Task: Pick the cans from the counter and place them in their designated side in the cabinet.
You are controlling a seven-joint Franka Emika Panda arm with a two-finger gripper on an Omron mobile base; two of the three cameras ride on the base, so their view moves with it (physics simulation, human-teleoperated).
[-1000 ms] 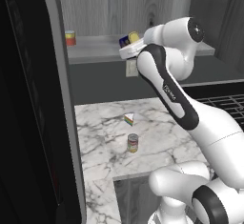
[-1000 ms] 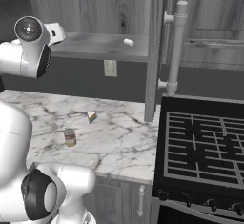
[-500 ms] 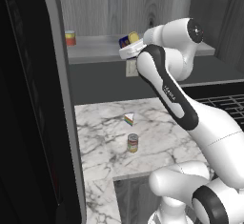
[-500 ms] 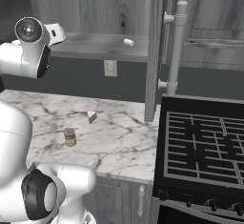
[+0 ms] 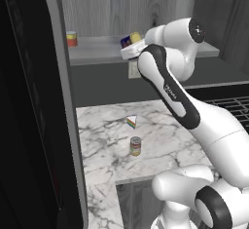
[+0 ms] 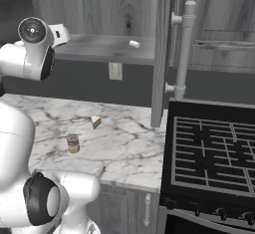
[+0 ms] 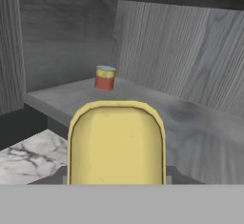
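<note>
My gripper [image 5: 129, 45] is shut on the boxy dark blue can [image 5: 126, 41] with a yellow top [image 7: 116, 142], held at the front edge of the cabinet's grey shelf board [image 5: 97, 50]. In the hand view this can fills the foreground, with the shelf [image 7: 190, 118] behind it. The round can [image 5: 135, 146] with a silvery top and yellow-green-red label stands upright on the white marble counter [image 5: 102, 140], also seen from the right base view [image 6: 73, 143].
A short red-and-yellow can [image 5: 72, 39] [image 7: 105, 77] stands at the shelf's far left. A rainbow wedge [image 5: 131, 122] [image 6: 96, 122] lies on the counter. A small white object [image 6: 134, 44] rests on the shelf. An open cabinet door [image 6: 159, 54] and stove grate [image 6: 214, 153] are right; a black panel [image 5: 29, 101] is left.
</note>
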